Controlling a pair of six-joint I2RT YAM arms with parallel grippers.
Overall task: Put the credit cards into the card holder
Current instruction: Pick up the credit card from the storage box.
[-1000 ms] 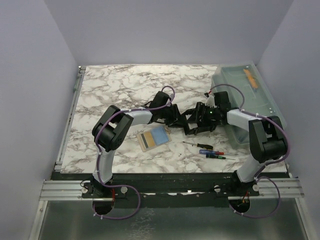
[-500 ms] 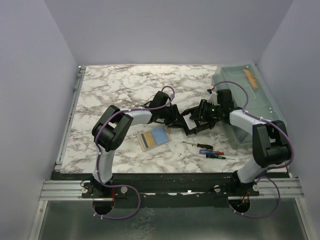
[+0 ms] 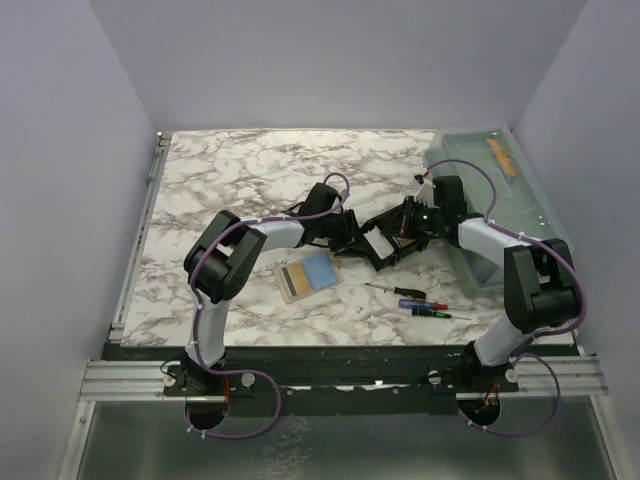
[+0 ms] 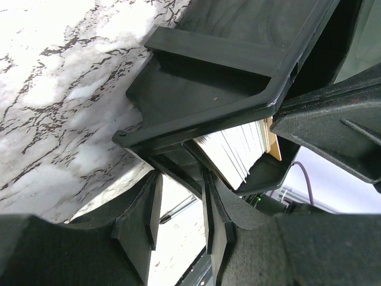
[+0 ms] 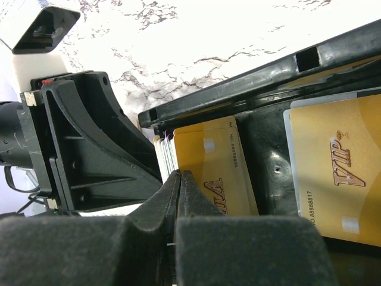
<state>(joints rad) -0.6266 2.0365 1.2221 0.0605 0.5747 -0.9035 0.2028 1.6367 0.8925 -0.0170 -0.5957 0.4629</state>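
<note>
- Marble-patterned tabletop [image 3: 230,180] fills my overhead view, with plain lilac walls around it and a translucent bin [image 3: 520,215] at its right edge.
- I see the card holder [image 3: 384,259] mid-table, tilted rather than lying flat.
- Its long axis runs from the left gripper [image 3: 350,236] across to the right gripper [image 3: 409,224], so it sits directly between the two claws. A pale patch shows at the end nearer the left one.
- On my left wrist feed the fingers [image 4: 138,219] stand a modest gap apart on either side of the holder's rim. The rim wall runs between them and meets both, so I read that claw as gripping the holder by that end.
- On my right wrist feed the fingers [image 5: 150,208] are pressed together with only a hairline between them. Their tips sit over the holder's inside, at the edge of a stack of cards [image 5: 165,152]. I cannot tell whether anything thin is nipped there.
- Gold VIP cards [image 5: 336,161] lie inside the holder, their long sides running crosswise to its long wall.
- A tan card [image 3: 291,281] and a blue card [image 3: 319,269] lie flat on a beige backing on the marble, side by side and touching. They are just near-left of the holder, on the near side of the left claw and clear of both claws.
- Small screwdrivers [image 3: 420,305] lie near-right of the holder.
</note>
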